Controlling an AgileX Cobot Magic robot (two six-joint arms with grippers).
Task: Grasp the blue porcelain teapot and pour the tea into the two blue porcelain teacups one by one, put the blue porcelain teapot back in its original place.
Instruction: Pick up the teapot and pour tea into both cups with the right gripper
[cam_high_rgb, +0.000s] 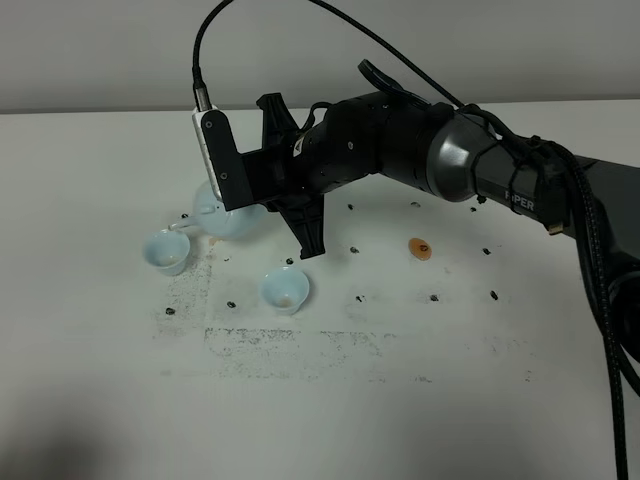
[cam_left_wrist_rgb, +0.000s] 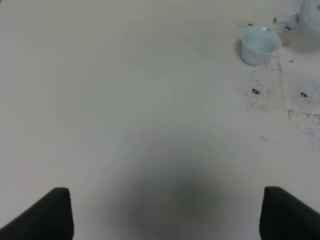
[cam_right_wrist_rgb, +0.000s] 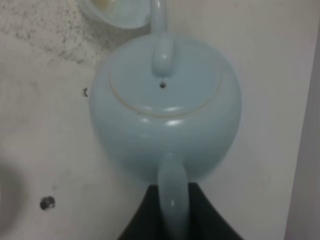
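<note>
Right end effector (cam_right_wrist_rgb: 172, 217) gripped blue porcelain teapot (cam_right_wrist_rgb: 165, 120) by its handle, spout beside one teacup (cam_high_rgb: 166, 250). Left end effector (cam_left_wrist_rgb: 165, 212) gaped, empty.

**A white table and a plain wall**

We see a big white table (cam_high_rgb: 480, 400) with a pale grey wall (cam_high_rgb: 100, 50) behind it. The table top is dirty. Little black specks (cam_high_rgb: 494, 294) lie here and there. A grey smudgy patch (cam_high_rgb: 260, 340) spreads near the front. One small orange spot (cam_high_rgb: 421, 248) sits on the right. A soft shadow (cam_high_rgb: 60, 440) darkens the front left corner.
</note>
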